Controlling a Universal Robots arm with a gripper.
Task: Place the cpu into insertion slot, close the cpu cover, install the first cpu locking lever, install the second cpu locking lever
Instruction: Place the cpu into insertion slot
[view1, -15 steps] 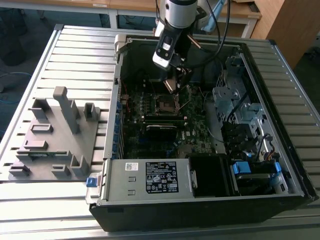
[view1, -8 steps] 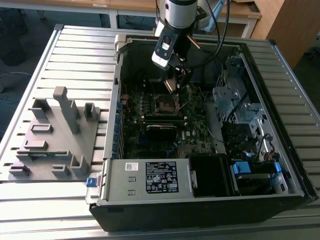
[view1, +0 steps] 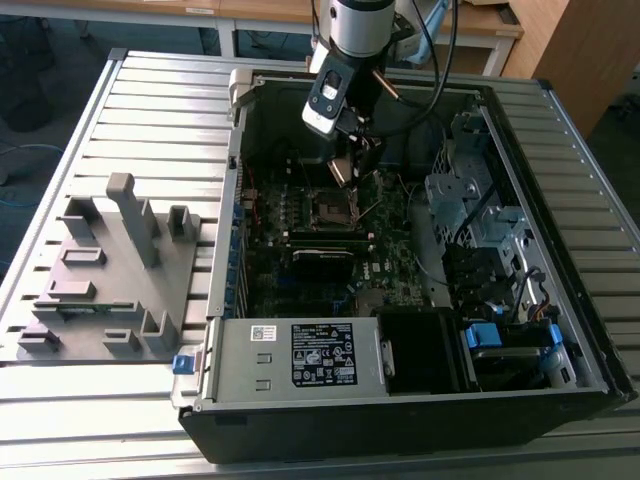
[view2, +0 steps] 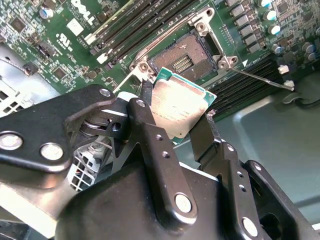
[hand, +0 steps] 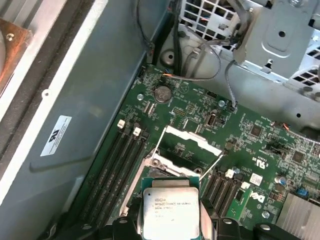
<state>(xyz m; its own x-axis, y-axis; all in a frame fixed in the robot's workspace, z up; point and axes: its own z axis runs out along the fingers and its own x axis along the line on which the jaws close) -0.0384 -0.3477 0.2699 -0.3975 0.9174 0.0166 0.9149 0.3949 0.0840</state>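
Exterior view: the gripper (view1: 348, 168) is hanging inside the open computer case (view1: 400, 430), low over the motherboard (view1: 290, 285) and close above the insertion slot (view1: 332, 208). A grey parts fixture (view1: 100, 270) is lying on the table at the exterior view's left.

Second wrist view: the jaws are standing partly closed, clamping the cpu (view2: 185, 97) by two opposite edges, with the black fingers (view2: 145, 120) pressing on its sides. The chip is hanging tilted, clear of the board and just beside the uncovered slot (view2: 187, 57); it is not seated yet.

First wrist view: the cpu (hand: 171, 212) is showing its metal top between the fingers, with memory slots (hand: 115, 165) running alongside.

Judgement: the chip is looking light, thin and stiff. Its smooth lid is probably offering little friction. Underside contacts and socket pins are likely fragile, so gripping by the edges is looking right.
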